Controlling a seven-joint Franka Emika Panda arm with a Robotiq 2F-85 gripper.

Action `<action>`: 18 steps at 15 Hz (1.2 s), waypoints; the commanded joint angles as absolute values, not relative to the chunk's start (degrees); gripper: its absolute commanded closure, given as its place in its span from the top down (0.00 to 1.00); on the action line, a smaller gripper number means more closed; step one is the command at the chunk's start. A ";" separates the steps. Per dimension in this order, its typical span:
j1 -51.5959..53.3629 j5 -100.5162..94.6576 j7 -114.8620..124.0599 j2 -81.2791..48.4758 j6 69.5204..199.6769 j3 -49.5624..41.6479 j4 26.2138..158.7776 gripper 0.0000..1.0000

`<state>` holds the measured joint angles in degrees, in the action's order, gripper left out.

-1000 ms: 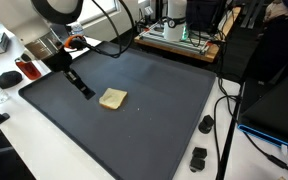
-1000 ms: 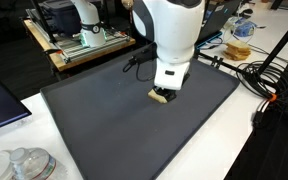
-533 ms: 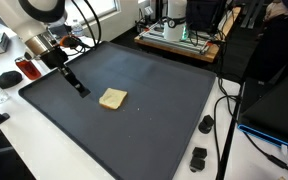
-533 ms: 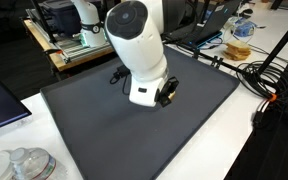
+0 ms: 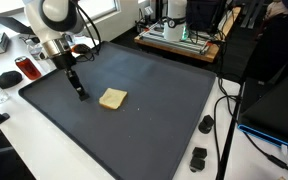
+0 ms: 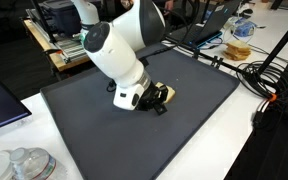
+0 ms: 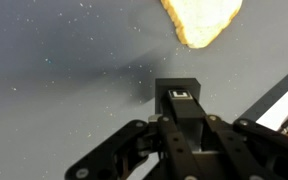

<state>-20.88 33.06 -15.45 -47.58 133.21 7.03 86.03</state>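
Observation:
A tan slice of bread [image 5: 112,98] lies on the dark grey mat [image 5: 144,120]. My gripper [image 5: 80,92] hangs low over the mat just beside the slice, its fingers closed on a black block-like tool. In an exterior view the gripper [image 6: 162,100] points at the bread [image 6: 168,92], which the arm partly hides. The wrist view shows the gripper [image 7: 180,97] over bare mat, with the bread [image 7: 199,18] ahead at the top edge, a short gap away.
A black mouse [image 5: 6,78] and a red object [image 5: 29,68] lie off the mat's edge near the arm. Black adapters [image 5: 198,158] and cables sit on the white table. A wooden rack [image 5: 179,38] stands behind. Plastic containers [image 6: 24,165] stand at a front corner.
The arm has swung and tilted down toward the mat's edge. The gripper tip stays close beside the bread, still closed on the black tool. The bread has not moved.

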 commanded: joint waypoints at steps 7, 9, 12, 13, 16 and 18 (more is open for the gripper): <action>-24.49 54.56 -33.19 -27.31 151.63 11.24 115.84 0.05; -23.14 59.19 -36.14 -23.10 153.64 10.75 120.49 0.05; -22.91 61.71 -38.58 -17.76 156.85 12.63 126.37 0.05; -22.48 61.60 -38.23 -16.02 157.52 13.17 128.17 0.05; -20.10 58.95 -34.87 -11.82 159.28 14.44 132.37 0.05; -18.31 58.34 -33.81 -9.58 160.93 15.37 134.20 0.05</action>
